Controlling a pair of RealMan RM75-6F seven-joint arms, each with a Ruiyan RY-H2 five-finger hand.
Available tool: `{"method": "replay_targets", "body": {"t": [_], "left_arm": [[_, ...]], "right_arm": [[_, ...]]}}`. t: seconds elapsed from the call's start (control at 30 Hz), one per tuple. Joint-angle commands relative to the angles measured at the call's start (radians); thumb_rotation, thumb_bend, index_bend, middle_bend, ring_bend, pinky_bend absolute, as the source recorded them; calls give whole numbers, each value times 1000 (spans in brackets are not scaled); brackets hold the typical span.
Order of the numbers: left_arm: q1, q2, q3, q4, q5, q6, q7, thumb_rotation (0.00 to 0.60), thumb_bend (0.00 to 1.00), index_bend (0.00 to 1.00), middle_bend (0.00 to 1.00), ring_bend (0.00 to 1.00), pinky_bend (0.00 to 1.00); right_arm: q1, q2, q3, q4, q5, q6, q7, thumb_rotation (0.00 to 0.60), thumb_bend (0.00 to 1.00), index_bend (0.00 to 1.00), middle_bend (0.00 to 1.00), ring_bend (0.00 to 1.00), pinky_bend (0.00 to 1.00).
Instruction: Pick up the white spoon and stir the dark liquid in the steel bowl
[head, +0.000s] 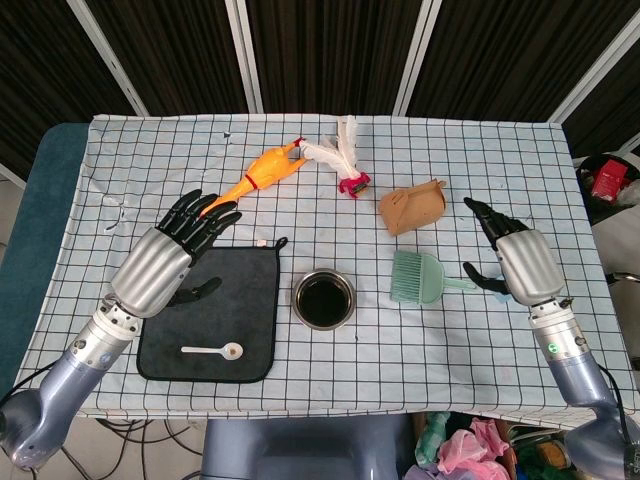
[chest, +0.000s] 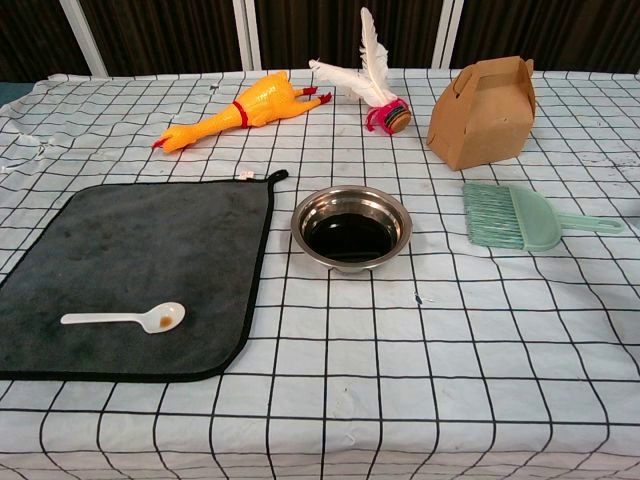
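The white spoon (head: 213, 350) (chest: 125, 319) lies on a dark grey mat (head: 240, 290) (chest: 140, 250), bowl end to the right with a brown stain in it. A steel bowl (head: 323, 298) (chest: 351, 229) of dark liquid stands just right of the mat. My left hand (head: 190, 235) hovers over the mat's far left corner, fingers spread, holding nothing, well behind the spoon. My right hand (head: 505, 250) is open at the table's right side, right of the brush. The chest view shows neither hand.
A rubber chicken (head: 262, 172) (chest: 240, 110) and a feather shuttlecock (head: 340, 160) (chest: 375, 95) lie at the back. A brown paper box (head: 412, 208) (chest: 483, 112) stands back right. A green hand brush (head: 425, 278) (chest: 525, 218) lies right of the bowl.
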Motion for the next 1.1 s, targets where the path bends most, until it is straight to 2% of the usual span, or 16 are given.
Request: {"method": "replay_targets", "body": {"t": [0.03,0.43,0.83,0.9,1.0,1.1], "left_arm": [[0,3,5,-5,-14,-5,6,600,212,81,80,0,45],[-5,9,11,-5,-9,6,18,600,212,81,80,0,45],[52,39,66,0,16,54,12,600,211,77,85,0,54],[88,61,84,-4,15,86,46,600,212,75,92,1,67],[187,98,129,-24,2,180,132,600,212,79,104,8,100],[261,125,182,-31,-34,212,151,600,211,94,107,10,107]], "right_arm": [[0,1,-5,0,-2,0,-1,600,251,0,119,248,370],[-1,-1,-15,-1,0,15,-7,600,250,0,119,248,370],[-38,19,-50,-14,-12,47,-20,600,251,0,118,248,370],[-59,44,-68,-12,-23,62,-34,600,251,0,119,248,370],[-131,104,-122,-39,-29,99,-60,600,251,0,119,248,370],[-195,129,-163,-62,-27,141,-45,600,250,0,118,248,370]]}}
